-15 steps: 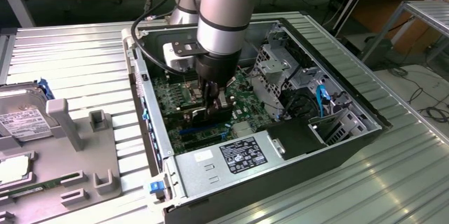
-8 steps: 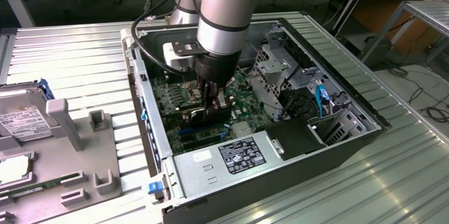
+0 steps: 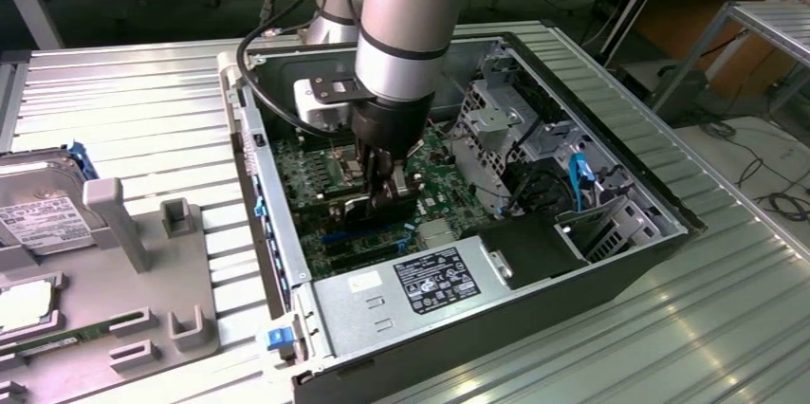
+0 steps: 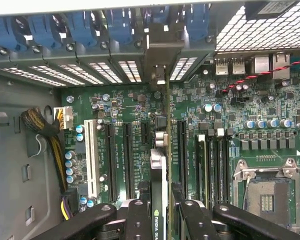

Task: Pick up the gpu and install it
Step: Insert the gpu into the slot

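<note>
One hazard: gripper (image 4: 165,220) opening on gpu (image 4: 160,175), card edge-on just ahead of jaws over motherboard (image 4: 215,115); slight tilt could jam card edge, bend end bracket (image 4: 162,52).

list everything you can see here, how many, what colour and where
open black metal computer case: one, black, on the table
ribbed silver metal table: one, silver, under everything
green motherboard: one, green, on the case floor
thin dark gpu card with silver end bracket: one, black-green, on edge over the motherboard slots
blue plastic slot clips: several, blue, along a case wall
silver power supply box: one, silver, near end of case
grey plastic parts holder: one, grey, exterior view's left
boxy silver hard drive: one, silver, by the holder
narrow green memory stick: one, green, on the holder
robot arm: one, silver-grey, reaching into the case
hand: one, black, opening on the gpu card
</note>
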